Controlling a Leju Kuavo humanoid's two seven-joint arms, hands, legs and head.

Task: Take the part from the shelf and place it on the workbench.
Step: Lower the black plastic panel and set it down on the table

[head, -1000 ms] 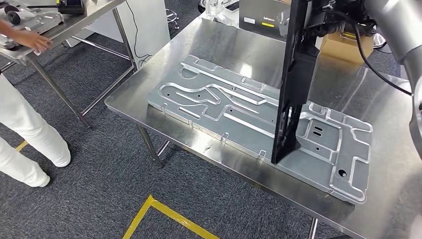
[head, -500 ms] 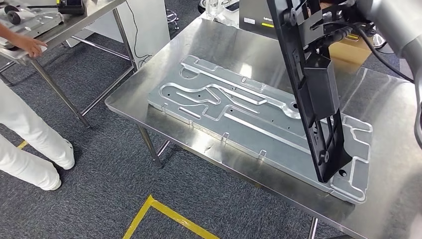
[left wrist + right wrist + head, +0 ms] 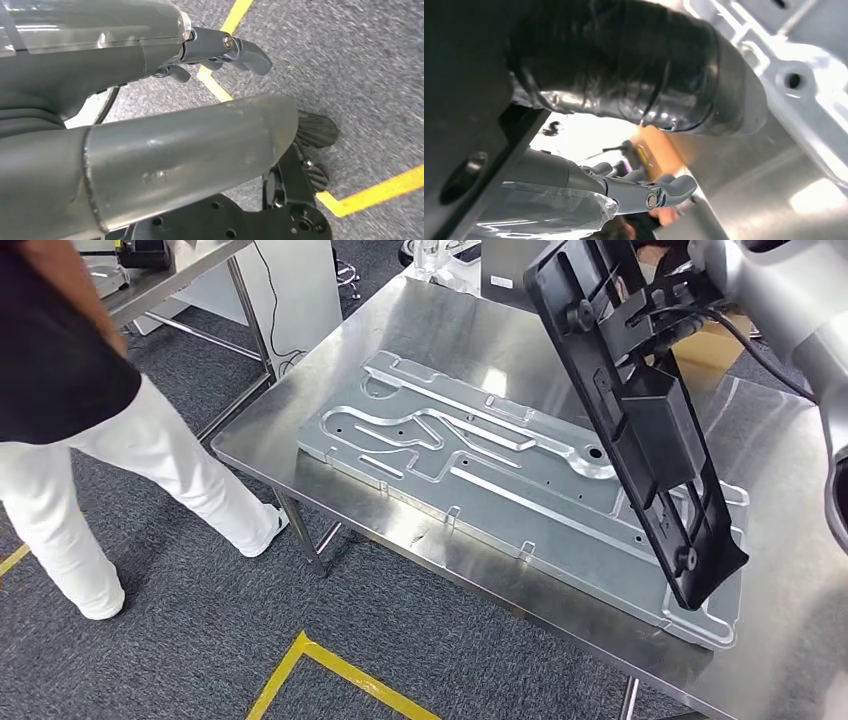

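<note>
Part (image 3: 640, 410) black, tilted over workbench (image 3: 300, 420), top cut off; right hand (image 3: 644, 192) grips it; left hand (image 3: 150, 150) holds nothing, fingers apart.

The part (image 3: 640, 410) runs off the head view's top edge and hides a strip of the plate (image 3: 480, 465) behind it — the right hand's (image 3: 589, 195) grip on it is masked, and the person (image 3: 80, 400) is cut off above the waist.

I see bright light from above shining white spots on the metal workbench (image 3: 420, 330). The floor (image 3: 360, 65) looks blurry, and my right wrist view is dark with glare.
</note>
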